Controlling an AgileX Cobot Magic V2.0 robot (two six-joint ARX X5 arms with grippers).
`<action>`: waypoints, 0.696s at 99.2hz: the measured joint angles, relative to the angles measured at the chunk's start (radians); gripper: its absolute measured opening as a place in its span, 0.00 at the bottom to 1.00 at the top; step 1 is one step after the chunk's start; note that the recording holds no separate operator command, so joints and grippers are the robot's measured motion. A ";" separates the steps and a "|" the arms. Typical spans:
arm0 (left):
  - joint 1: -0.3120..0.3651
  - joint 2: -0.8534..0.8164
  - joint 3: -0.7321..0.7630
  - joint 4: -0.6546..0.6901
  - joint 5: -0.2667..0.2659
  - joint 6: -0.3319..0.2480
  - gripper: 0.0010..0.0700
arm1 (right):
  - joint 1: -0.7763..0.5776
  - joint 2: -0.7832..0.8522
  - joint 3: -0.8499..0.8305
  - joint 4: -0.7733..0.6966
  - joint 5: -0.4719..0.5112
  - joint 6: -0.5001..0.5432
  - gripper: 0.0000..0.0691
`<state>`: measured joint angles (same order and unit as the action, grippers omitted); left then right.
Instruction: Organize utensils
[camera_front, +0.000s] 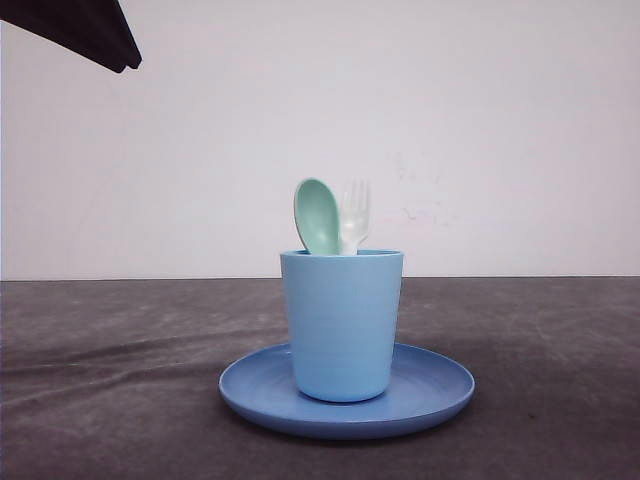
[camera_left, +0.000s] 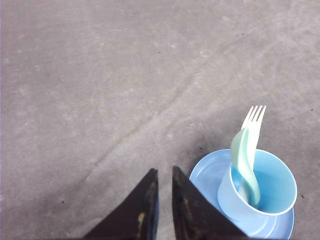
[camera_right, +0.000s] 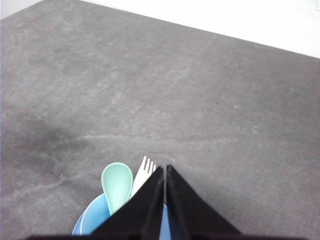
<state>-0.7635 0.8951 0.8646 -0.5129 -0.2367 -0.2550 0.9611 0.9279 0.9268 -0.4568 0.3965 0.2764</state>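
Nearest me, round blue plastic plate (camera_front: 440, 395) on grey worktop (camera_front: 120, 380), light blue plastic cup (camera_front: 342, 325) at its centre. Mint-green plastic spoon (camera_front: 318, 215) and white plastic fork (camera_front: 354, 215) stand inside, fork at spoon's 3 o'clock. Task looks done. Left fingers (camera_left: 164, 172) nearly closed, empty; right fingers (camera_right: 165, 170) pressed together, empty, above cup.

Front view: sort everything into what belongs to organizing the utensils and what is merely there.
Belongs to the job:
- pale mint-green plastic spoon, standing in the cup
- white plastic fork, standing beside it
- light blue plastic cup, holding both

Merely there:
- blue round plate under the cup
- grey table
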 joint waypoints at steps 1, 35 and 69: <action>0.000 0.000 0.000 0.000 0.000 0.000 0.02 | 0.000 0.000 0.000 0.000 0.000 0.000 0.01; 0.100 -0.042 0.000 0.039 -0.029 0.101 0.02 | 0.000 0.000 0.000 0.000 0.000 0.000 0.01; 0.349 -0.198 -0.134 0.095 -0.012 0.138 0.02 | 0.000 0.000 0.000 0.000 0.000 0.000 0.01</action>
<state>-0.4141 0.6975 0.7303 -0.4179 -0.2489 -0.1173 0.9611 0.9279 0.9268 -0.4564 0.3965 0.2764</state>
